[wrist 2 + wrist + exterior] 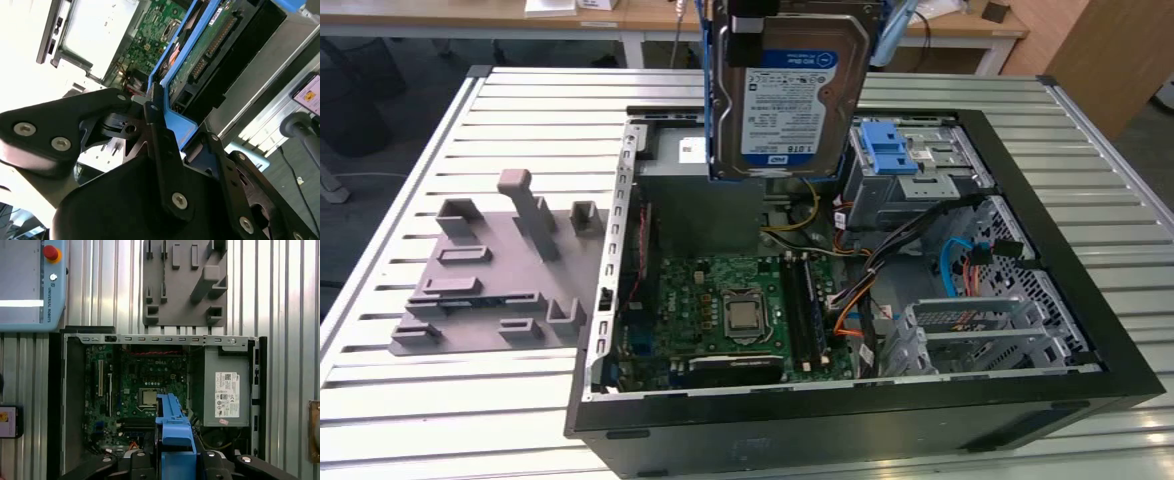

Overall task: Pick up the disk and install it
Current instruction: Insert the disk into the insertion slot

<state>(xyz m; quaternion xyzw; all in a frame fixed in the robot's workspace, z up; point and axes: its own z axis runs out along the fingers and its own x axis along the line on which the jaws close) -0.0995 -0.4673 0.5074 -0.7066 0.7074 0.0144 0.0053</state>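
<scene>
The disk (787, 95), a silver hard drive with a white-and-blue label and a blue frame, hangs upright above the back of the open computer case (1067, 390). My gripper (807, 20) is shut on it from above, its black fingers (747, 30) clamped on the disk's flat faces. In the second wrist view the disk's green circuit side (200, 47) and blue frame sit between my gripper's (175, 125) fingers. In the first wrist view the disk's blue frame (172, 427) shows edge-on over the motherboard (145, 375), with my gripper (175, 462) around it.
Inside the case lie the motherboard (734, 310), cables, a grey metal box with a white sticker (227, 392) and a drive bay with a blue latch (894, 160). A grey moulded holder (494, 270) stands on the slatted table (427, 400) at the exterior view's left.
</scene>
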